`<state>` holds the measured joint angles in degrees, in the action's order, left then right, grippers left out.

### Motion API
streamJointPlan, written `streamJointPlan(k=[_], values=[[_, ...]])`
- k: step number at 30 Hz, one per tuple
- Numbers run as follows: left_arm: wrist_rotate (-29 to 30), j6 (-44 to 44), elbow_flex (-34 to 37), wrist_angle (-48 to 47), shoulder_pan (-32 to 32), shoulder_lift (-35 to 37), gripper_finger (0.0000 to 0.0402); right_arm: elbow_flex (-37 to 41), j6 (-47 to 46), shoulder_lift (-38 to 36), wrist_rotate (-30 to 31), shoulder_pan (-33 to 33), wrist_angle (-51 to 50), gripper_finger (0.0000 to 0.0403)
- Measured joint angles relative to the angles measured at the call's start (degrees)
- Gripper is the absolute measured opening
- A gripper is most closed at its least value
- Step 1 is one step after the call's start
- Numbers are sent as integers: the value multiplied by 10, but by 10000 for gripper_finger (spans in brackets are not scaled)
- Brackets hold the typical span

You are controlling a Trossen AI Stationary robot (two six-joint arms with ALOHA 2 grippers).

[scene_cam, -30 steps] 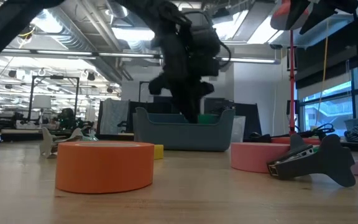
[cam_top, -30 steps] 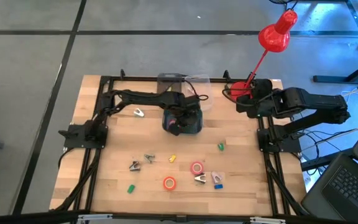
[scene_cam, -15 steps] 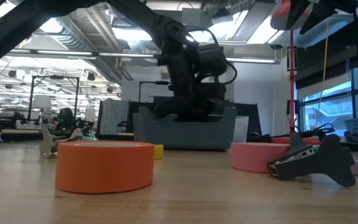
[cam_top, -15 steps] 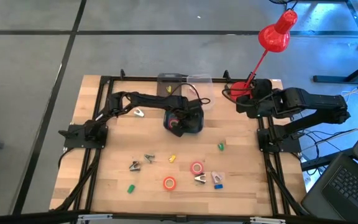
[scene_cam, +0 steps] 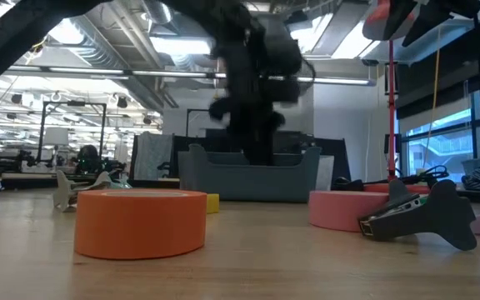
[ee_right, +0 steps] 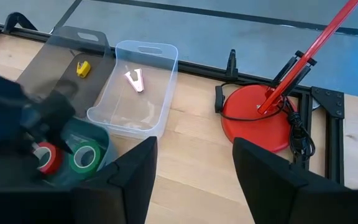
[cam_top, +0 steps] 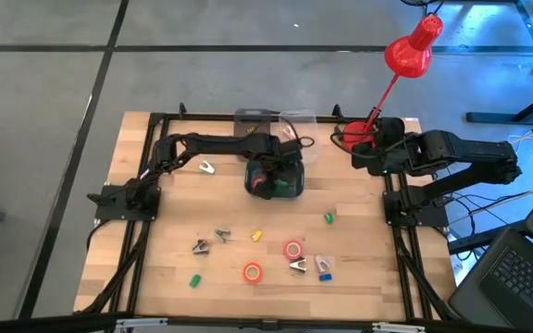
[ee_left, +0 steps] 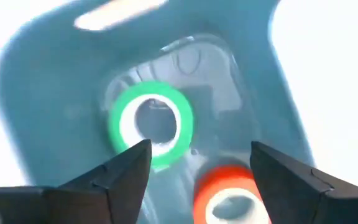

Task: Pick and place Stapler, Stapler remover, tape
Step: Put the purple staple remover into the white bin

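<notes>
Nearest on the worktop (cam_top: 155,231), an orange tape roll (cam_top: 253,272) and a pink one (cam_top: 292,249) lie unsorted among small clips, while farther back the left gripper (ee_left: 197,163), jaws wide and empty, hangs over the grey bin (cam_top: 276,176) holding green tape (ee_left: 151,122) and red tape (ee_left: 225,193), and the right gripper (ee_right: 194,163) waits open beside the red lamp (ee_right: 257,112).

I work in a robotics lab: my wooden counter (cam_top: 155,240) carries a black metal frame (cam_top: 248,117) on a bare concrete floor (cam_top: 44,83), and beyond it runs an open hall of exposed ceiling ducts (scene_cam: 98,50), strip lights (scene_cam: 173,40) and equipment benches (scene_cam: 23,162)
</notes>
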<state>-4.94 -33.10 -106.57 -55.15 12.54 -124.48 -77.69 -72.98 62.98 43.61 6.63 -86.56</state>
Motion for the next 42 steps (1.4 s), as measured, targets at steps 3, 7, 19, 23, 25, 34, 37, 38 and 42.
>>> streamJointPlan(k=[3,7,19,23,25,34,37,38,42], values=[[-33,69,-39,-83,13,29,264,0,10,0,-5,0,0,213],[-144,141,-42,-102,45,94,258,0,26,0,-17,0,-3,213],[-384,192,-44,-109,72,283,257,0,27,0,-34,0,-9,213],[-440,209,-44,-111,71,324,257,0,29,0,-36,0,-9,214],[-474,220,-44,-111,71,342,257,0,29,0,-43,0,-10,214],[-659,174,-43,-153,39,377,258,0,27,0,-48,0,-9,214],[-682,149,-43,-169,28,375,258,0,27,0,-48,0,-4,214],[-683,145,-43,-174,26,375,258,0,27,0,-48,0,-3,214],[-637,145,-43,-201,18,373,258,0,27,0,-58,0,1,214]])
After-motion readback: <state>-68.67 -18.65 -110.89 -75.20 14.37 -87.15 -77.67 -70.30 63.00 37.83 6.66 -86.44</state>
